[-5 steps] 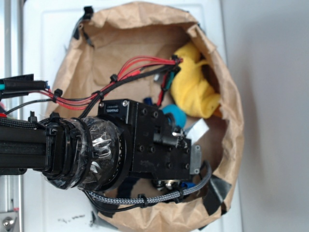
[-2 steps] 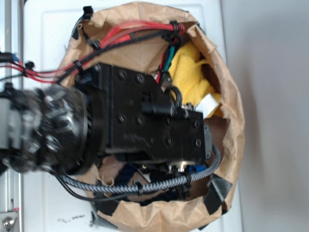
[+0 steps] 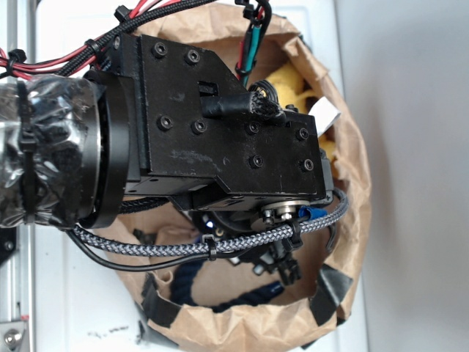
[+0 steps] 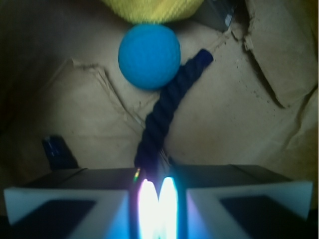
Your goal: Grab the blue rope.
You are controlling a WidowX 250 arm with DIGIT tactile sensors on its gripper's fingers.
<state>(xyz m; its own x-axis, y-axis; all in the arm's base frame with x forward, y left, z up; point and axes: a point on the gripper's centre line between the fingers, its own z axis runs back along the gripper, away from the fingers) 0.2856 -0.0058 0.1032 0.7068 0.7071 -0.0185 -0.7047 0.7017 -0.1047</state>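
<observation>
The blue rope (image 4: pixel 167 107) is a thick twisted navy cord. In the wrist view it runs from below my fingertips to its bound end beside the teal ball (image 4: pixel 149 56). My gripper (image 4: pixel 157 172) is shut, with the rope's near part loose below the tips. In the exterior view the gripper (image 3: pixel 283 265) hangs over the brown paper bag (image 3: pixel 344 220), and a length of rope (image 3: pixel 186 282) curves across the bag floor beneath it. The arm hides the ball there.
A yellow cloth (image 4: pixel 152 10) lies just beyond the ball, also seen as a yellow cloth (image 3: pixel 289 84) at the bag's far side. The grey braided cable (image 3: pixel 220 246) loops under the wrist. Crumpled bag walls ring the gripper, with black tape patches (image 3: pixel 326 293) on the rim.
The arm has risen toward the exterior camera and moved up the frame, now covering most of the bag. The rope on the bag floor has come into view below the gripper.
</observation>
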